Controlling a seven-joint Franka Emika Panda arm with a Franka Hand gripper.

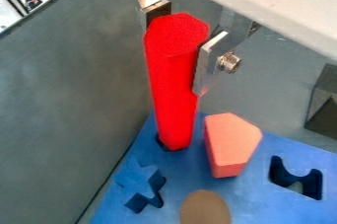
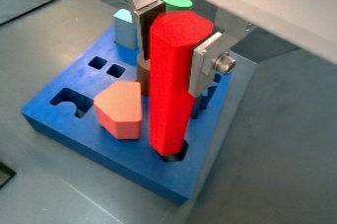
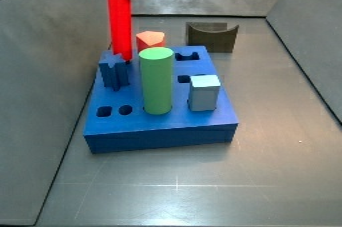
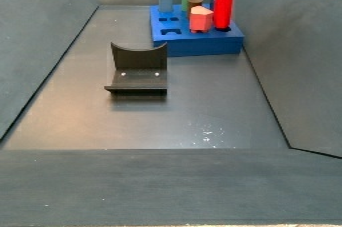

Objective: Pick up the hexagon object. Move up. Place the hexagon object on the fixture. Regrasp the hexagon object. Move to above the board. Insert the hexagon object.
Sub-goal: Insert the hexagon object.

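- Held upright over the board (image 2: 79, 119), hexagon object (image 2: 178, 80): long axis vertical, lower end still just above a corner hole of the blue top face, seen in both wrist views and both side views.
- Clamped near the bar's upper end, gripper (image 2: 178, 45): silver fingers (image 1: 211, 65) narrow and pressed flat against opposite sides of the bar, nothing else between them.
- Judged as the last step, insertion: bar lies straight below the fingers along their own line, so remaining travel looks purely downward; depth of the hole cannot be told.
- Looks smooth, rigid, bright red plastic with faceted sides, hexagon object (image 3: 119, 16); likely to slide freely if kept plumb, likely to jam if tilted.
- Thick, matte blue, board (image 3: 160, 131) with cross-shaped and notched holes in the top face.
- Seated just beside the bar, salmon piece (image 1: 231, 144), with angled faces; close but apart from the red bar.
- Also upright on the board: green cylinder (image 3: 156, 81), smooth and round; grey-blue cube (image 3: 203, 93); blue cross piece (image 3: 114, 71) beside the bar's foot.
- Resting well apart from the board on the dark grey floor, fixture (image 4: 136, 69), with its curved notch bare.
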